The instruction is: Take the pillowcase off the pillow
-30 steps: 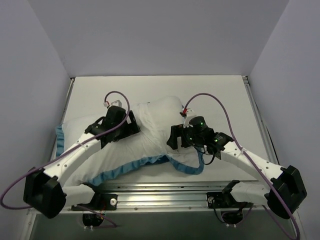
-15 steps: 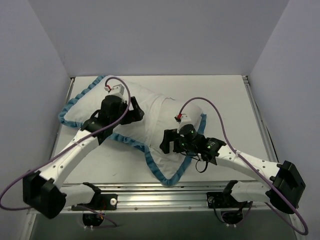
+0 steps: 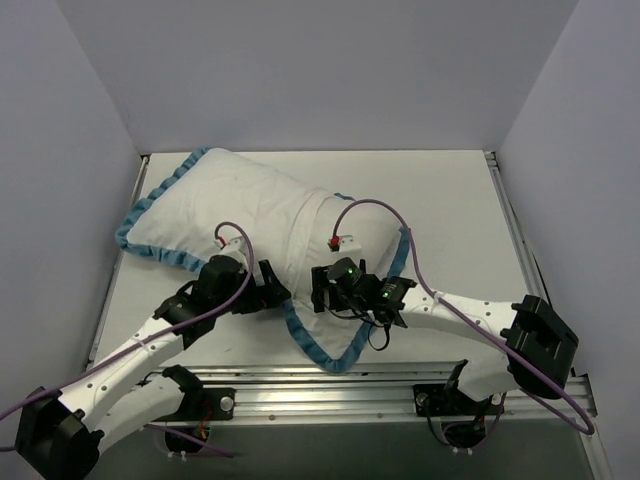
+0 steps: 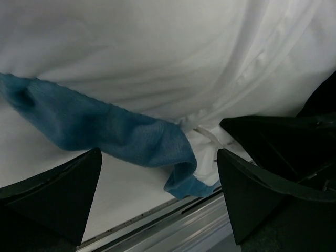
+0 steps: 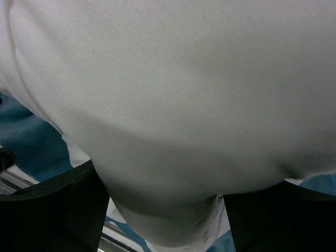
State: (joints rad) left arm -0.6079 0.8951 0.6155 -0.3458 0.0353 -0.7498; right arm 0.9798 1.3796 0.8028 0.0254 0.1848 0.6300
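Pillowcase point(image 3: 230, 205), white side out, lying on surface point(image 3: 450, 200); L hand point(image 3: 270, 290) at near blue trim point(image 4: 105, 131) of pillowcase, spread wide w/ nothing betw. fingers point(image 4: 52, 194); R hand point(image 3: 322, 290) over near tip of pillowcase, fingers at both sides of plump white pillow point(image 5: 184, 105), gripped or not cannot tell.

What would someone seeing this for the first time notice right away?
A big white pillowcase edged in blue ruffled trim sprawls diagonally across the table, from the far left toward the near middle. At its near end the left gripper is open beside the trim, and the right gripper straddles a plump white bulge.
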